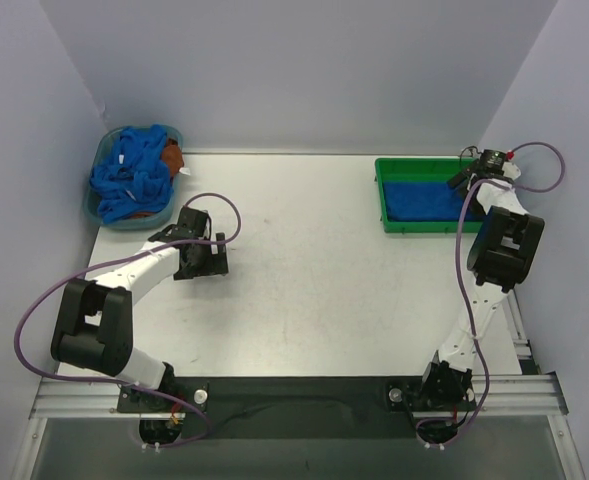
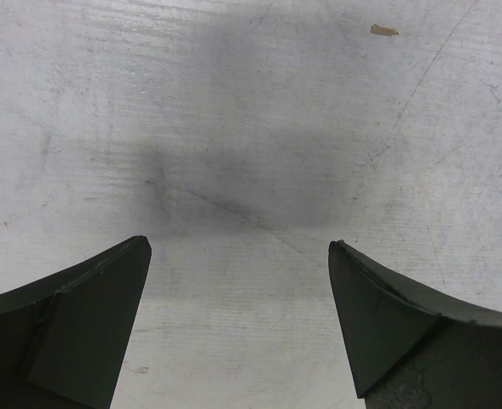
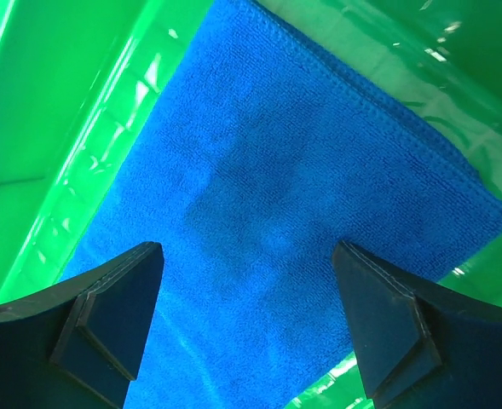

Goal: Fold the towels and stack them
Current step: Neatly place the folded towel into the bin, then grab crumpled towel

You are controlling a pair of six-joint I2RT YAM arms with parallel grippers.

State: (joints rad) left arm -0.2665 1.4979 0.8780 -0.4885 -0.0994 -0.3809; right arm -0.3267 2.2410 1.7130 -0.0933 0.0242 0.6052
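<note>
The right gripper [image 3: 246,256] hangs spread wide, holding nothing, over a folded blue towel [image 3: 276,187] lying flat in the green tray [image 1: 386,218]. The left gripper [image 2: 240,256] (equally spread and empty) hovers above the tabletop [image 2: 251,102]. Crumpled blue towels [image 1: 132,178] fill the far-left basket [image 1: 101,150].

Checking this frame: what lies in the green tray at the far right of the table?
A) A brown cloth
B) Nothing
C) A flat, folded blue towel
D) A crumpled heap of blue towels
C: the right wrist view shows a folded blue towel lying flat in the green tray beneath the open right gripper. The crumpled towels are in the basket at far left.
</note>
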